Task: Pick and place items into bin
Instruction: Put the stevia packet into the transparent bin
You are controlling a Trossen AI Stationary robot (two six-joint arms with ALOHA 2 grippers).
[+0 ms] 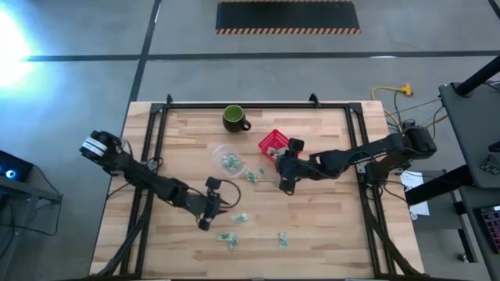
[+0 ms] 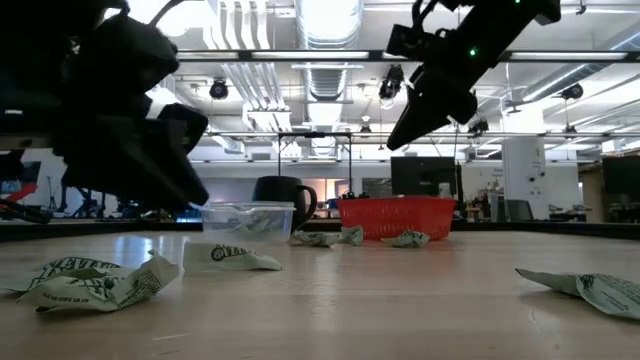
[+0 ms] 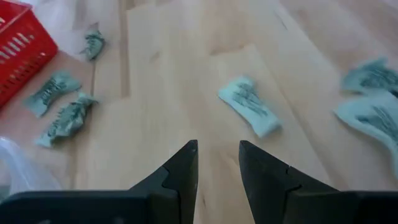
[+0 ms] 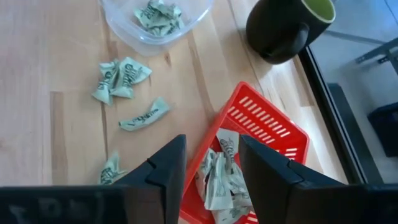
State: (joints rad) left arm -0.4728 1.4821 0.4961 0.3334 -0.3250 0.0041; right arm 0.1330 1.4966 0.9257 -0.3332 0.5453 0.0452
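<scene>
Small pale green-and-white crumpled wrappers lie scattered on the wooden table. One wrapper lies just ahead of my left gripper, which is open, empty and low over the table. More wrappers lie near the table's middle, and others toward the near edge. My right gripper is open and empty, raised above the near edge of the red bin. Several wrappers lie inside the bin. In the high view the right gripper is just in front of the bin.
A clear plastic tub holding a few wrappers sits left of the bin. A dark green mug stands near the far edge. Black frame rails run along the table's left, right and far sides.
</scene>
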